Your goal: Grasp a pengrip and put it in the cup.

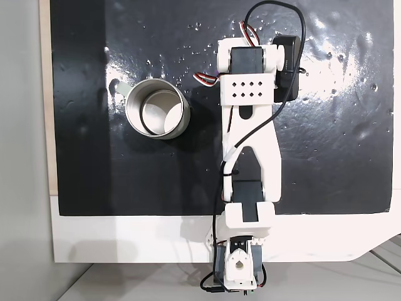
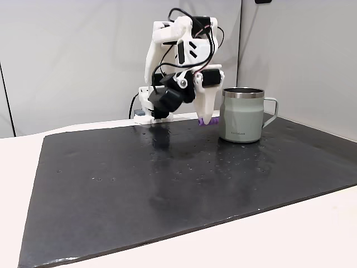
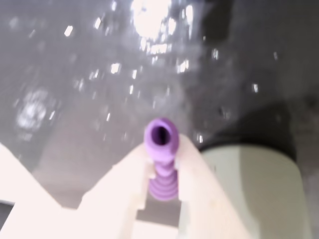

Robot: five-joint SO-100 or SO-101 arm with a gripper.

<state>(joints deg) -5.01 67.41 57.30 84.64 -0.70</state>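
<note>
The tool (image 3: 162,164) squeezes the purple pengrip (image 3: 162,149) between its two white fingers, with the hollow end poking out. In a fixed view, it hangs low over the black mat (image 2: 167,184), just left of the cup (image 2: 241,114).

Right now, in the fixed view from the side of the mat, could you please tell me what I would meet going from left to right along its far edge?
White robot arm with black motors → white hand shut on the tiny purple ribbed pengrip → pale grey-green cup with side handle.
</note>
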